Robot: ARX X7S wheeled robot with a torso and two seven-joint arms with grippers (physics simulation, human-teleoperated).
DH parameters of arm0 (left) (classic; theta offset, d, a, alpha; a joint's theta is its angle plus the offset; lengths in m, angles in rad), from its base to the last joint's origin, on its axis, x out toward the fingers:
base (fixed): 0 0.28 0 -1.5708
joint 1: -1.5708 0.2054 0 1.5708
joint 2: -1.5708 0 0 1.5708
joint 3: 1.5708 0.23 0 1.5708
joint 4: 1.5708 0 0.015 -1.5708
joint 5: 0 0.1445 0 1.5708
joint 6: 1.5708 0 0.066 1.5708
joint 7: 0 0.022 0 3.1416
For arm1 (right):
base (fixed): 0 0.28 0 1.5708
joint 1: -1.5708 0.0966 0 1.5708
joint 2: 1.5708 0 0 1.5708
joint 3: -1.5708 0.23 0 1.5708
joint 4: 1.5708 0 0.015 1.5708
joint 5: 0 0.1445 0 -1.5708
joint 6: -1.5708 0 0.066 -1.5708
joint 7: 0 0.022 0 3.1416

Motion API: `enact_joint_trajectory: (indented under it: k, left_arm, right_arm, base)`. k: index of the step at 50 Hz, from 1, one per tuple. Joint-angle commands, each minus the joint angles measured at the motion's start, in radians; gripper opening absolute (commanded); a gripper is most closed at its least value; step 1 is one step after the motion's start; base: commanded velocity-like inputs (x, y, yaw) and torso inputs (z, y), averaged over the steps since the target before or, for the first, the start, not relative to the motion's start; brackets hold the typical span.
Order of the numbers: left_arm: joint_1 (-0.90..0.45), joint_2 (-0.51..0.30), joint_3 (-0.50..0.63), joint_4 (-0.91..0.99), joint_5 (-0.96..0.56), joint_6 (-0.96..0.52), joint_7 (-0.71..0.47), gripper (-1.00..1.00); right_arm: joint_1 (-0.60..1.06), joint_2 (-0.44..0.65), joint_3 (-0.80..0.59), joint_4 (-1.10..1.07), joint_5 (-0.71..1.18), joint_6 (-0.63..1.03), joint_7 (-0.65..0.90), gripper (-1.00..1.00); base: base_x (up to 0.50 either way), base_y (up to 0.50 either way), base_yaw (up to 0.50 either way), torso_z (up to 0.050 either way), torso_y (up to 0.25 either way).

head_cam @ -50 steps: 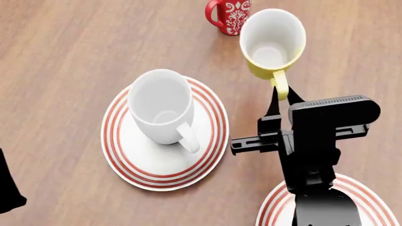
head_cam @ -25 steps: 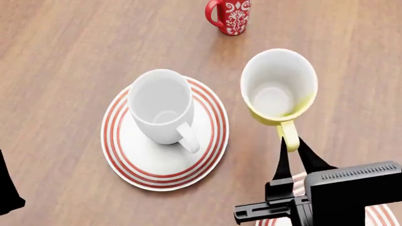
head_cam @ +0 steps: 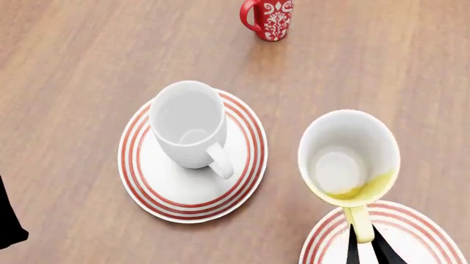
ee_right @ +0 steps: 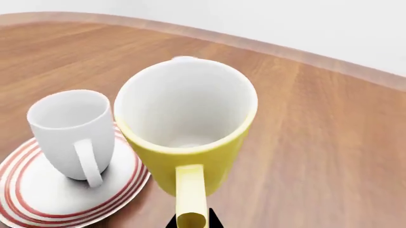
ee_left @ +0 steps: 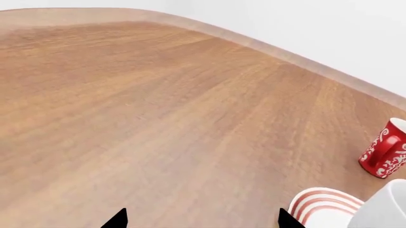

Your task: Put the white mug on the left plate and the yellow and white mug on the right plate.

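Yellow and white mug [head_cam: 349,159]: upright, mouth up, white inside; its handle points back toward the right gripper [head_cam: 365,247] and the near table edge. Held off the table, partly over the far rim of the right plate [head_cam: 422,236].

Right gripper: two dark fingertips [head_cam: 386,252] pinch the lower end of the yellow handle, one on each side; the gripper body is out of the head view.

Right plate: red-ringed, lying under the fingertips, only partly in view.

White mug [head_cam: 189,124]: upright on the left plate [head_cam: 151,181], well to the left of the right gripper, handle turned toward the near edge and slightly right.

Left plate: flat on the wooden table [head_cam: 88,66], red rings showing all round the mug.

Red patterned mug [head_cam: 269,18]: upright, far beyond the gripper, handle to the left.

Left gripper [ee_left: 199,219]: two dark tips at the wrist view's edge, apart, with bare table between them; probably spread, nothing held.
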Motion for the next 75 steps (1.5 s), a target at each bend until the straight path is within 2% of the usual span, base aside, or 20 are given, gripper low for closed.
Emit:
enact_joint_trajectory:
  k: [1, 14, 34, 53, 62, 75]
  left_arm:
    - [-0.001, -0.003, 0.0, -0.001, -0.003, -0.001, -0.004, 1.0]
    - [-0.003, -0.005, 0.003, -0.002, -0.003, 0.0, -0.007, 1.0]
    - [-0.004, -0.01, 0.001, -0.003, -0.01, 0.0, -0.011, 1.0]
    - [0.001, -0.016, 0.005, -0.001, -0.01, 0.002, -0.011, 1.0]
    - [0.002, -0.018, 0.005, 0.0, -0.012, 0.003, -0.012, 1.0]
    - [0.001, -0.019, 0.007, -0.005, -0.011, 0.007, -0.011, 1.0]
  right_arm:
    - [-0.141, -0.014, 0.029, -0.058, 0.003, -0.079, 0.004, -1.0]
    - [-0.263, -0.039, 0.038, 0.03, 0.006, -0.26, -0.017, -1.0]
    - [-0.375, -0.064, 0.083, 0.102, 0.031, -0.404, -0.016, -1.0]
    - [-0.465, -0.104, 0.141, 0.303, 0.098, -0.642, -0.058, -1.0]
    - [-0.47, -0.112, 0.141, 0.352, 0.113, -0.689, -0.059, -1.0]
    - [-0.415, -0.092, 0.109, 0.397, 0.114, -0.664, -0.044, -1.0]
  base:
    - [0.0, 0.0, 0.0, 0.0, 0.0]
    - [0.0, 0.0, 0.0, 0.0, 0.001]
    - [0.0, 0.0, 0.0, 0.0, 0.0]
    - [0.0, 0.0, 0.0, 0.0, 0.001]
    - [0.0, 0.0, 0.0, 0.0, 0.0]
    - [0.0, 0.0, 0.0, 0.0, 0.0]
